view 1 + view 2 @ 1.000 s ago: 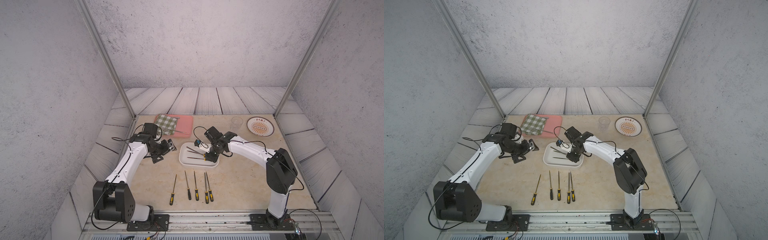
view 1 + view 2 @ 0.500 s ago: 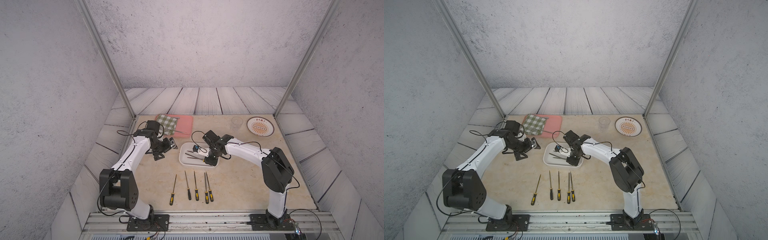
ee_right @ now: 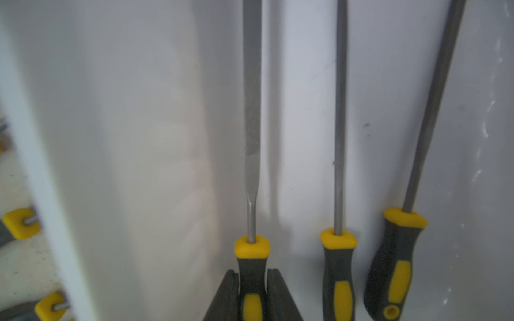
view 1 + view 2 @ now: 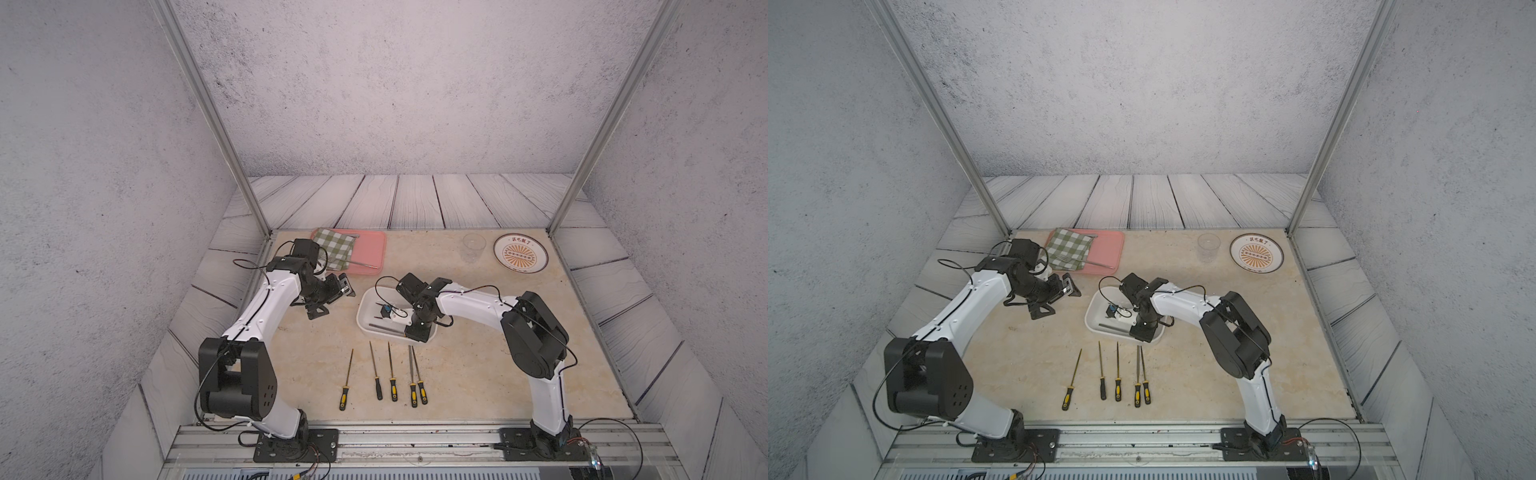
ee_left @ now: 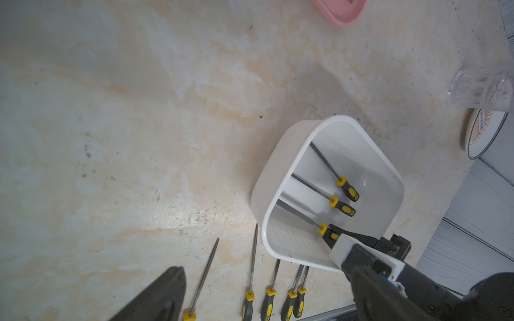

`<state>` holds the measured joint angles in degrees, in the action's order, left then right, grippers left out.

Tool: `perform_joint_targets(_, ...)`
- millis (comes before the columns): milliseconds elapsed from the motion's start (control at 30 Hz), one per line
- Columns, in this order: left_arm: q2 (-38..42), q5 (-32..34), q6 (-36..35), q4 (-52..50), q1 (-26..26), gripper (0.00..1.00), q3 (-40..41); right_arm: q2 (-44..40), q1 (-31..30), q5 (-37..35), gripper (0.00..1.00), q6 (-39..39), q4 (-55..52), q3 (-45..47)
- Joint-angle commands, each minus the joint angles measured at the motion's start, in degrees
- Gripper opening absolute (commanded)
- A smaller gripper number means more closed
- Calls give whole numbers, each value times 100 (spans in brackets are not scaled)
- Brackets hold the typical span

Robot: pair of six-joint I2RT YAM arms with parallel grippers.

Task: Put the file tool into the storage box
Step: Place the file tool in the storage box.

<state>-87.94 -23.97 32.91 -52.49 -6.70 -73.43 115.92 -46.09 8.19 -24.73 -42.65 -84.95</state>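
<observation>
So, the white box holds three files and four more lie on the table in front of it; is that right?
Not quite: five files lie on the table, not four, as both top views show. The white box does hold three.

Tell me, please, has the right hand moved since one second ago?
Yes. The right hand, shut on a file, has gone toward the near rim of the storage box, closer to the five files on the table.
</observation>
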Motion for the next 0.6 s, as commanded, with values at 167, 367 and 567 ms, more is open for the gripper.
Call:
perform_joint_targets(167, 188, -46, -179, -173, 37, 98, 48, 357, -23, -139, 36, 312, -319, -615)
perform_joint_targets(367, 257, -19, -190, -159, 32, 98, 48, 315, -32, -212, 45, 492, -402, -786)
perform_joint_targets(567, 252, 192, -260, -206, 36, 98, -45, -141, 28, -383, 46, 1184, 60, -649)
